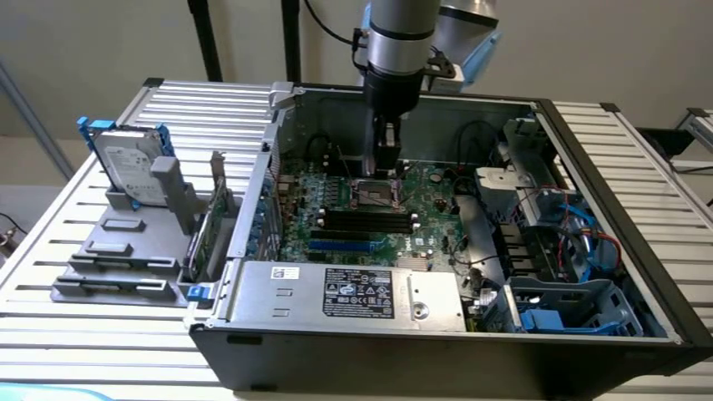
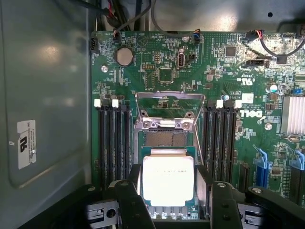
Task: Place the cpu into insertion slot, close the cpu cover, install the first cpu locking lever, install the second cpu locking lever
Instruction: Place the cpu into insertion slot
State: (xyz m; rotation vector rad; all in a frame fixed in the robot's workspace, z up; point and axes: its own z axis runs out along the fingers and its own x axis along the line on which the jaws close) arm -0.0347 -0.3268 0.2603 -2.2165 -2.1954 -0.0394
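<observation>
The cpu, a flat square chip with a dull silver top, sits between the two black fingers of my gripper, which press against its side edges. It hovers low over the insertion slot, whose dark centre shows just beyond the chip. The cpu cover, a thin silver frame, stands swung open behind the slot. A thin wire lever runs along one side of the slot. In the exterior view my gripper reaches straight down into the open case, just above the insertion slot.
Black memory slots flank the socket on both sides. The case walls enclose the motherboard. A silver power supply lies at the front, and a blue drive cage sits on the exterior view's right. A hard drive stands outside the case on the exterior view's left.
</observation>
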